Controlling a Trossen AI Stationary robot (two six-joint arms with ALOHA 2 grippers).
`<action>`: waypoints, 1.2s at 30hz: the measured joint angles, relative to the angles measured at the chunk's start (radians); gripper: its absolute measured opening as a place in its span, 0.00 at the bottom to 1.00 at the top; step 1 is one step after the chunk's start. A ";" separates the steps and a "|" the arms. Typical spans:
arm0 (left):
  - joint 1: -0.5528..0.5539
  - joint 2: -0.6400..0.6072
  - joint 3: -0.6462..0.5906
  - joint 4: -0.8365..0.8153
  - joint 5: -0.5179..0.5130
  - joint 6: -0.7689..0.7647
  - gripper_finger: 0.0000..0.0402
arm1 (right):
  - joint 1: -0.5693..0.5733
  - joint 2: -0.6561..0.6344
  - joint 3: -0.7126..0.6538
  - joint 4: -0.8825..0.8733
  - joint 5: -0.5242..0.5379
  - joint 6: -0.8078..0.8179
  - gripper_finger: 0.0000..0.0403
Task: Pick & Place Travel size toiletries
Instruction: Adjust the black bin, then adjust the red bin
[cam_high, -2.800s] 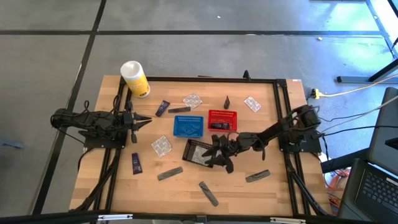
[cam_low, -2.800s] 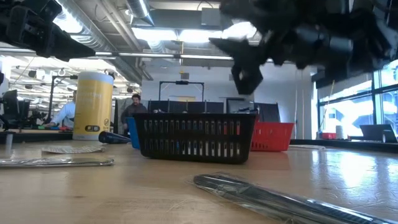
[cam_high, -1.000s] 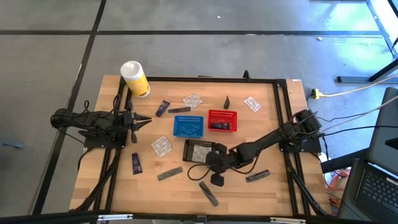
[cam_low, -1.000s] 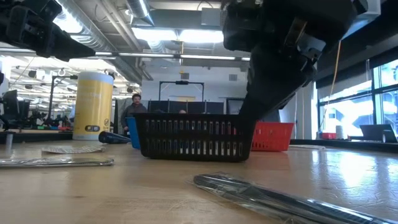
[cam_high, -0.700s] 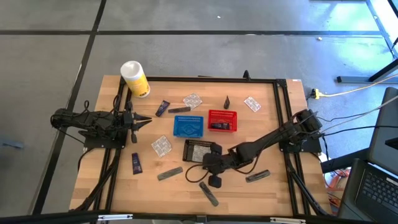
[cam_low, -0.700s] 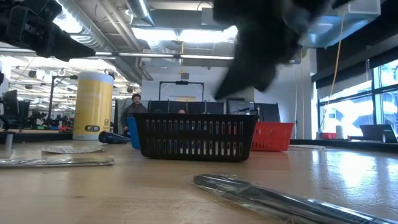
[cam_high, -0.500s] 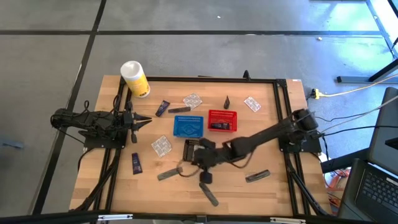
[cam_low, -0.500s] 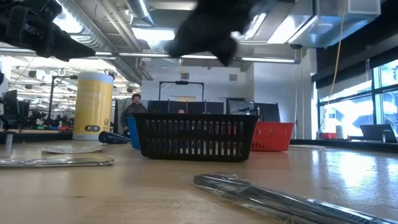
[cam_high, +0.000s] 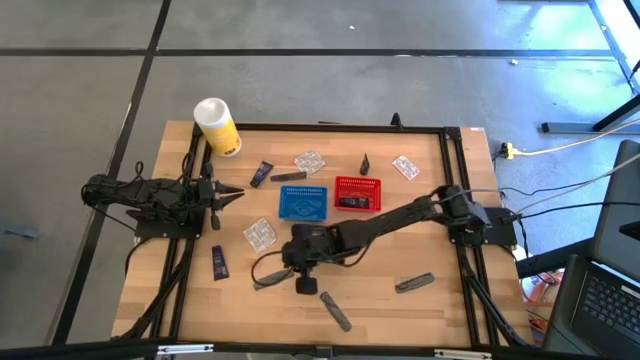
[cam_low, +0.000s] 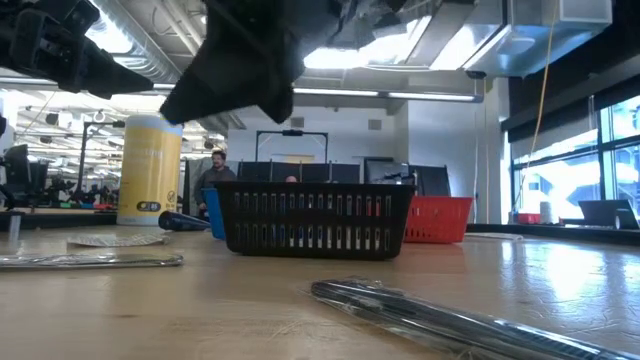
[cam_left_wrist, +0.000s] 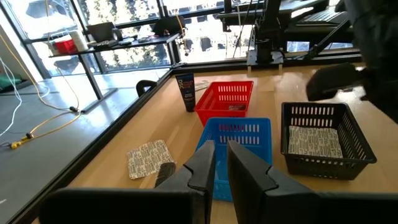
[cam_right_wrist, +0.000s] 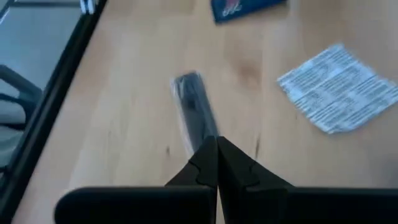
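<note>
Right wrist view: right tool, fingers pressed together and empty, hangs over a grey tube near the black basket; left tool waits out of this view, at the left side of the table, nearly closed.

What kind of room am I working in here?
Probably an open lab or workshop: exposed ceiling ducts, a person seated at a bench in the background, big windows, and a wooden table inside a metal frame.
</note>
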 joint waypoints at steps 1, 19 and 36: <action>0.000 0.000 0.000 0.000 0.000 0.000 0.09 | -0.003 0.008 0.005 -0.016 -0.002 0.001 0.00; 0.000 0.000 0.000 0.000 0.000 0.000 0.09 | -0.048 0.047 0.010 -0.120 0.063 0.039 0.00; 0.000 0.000 0.000 0.000 0.000 0.000 0.09 | 0.014 -0.133 0.010 -0.337 0.296 0.006 0.00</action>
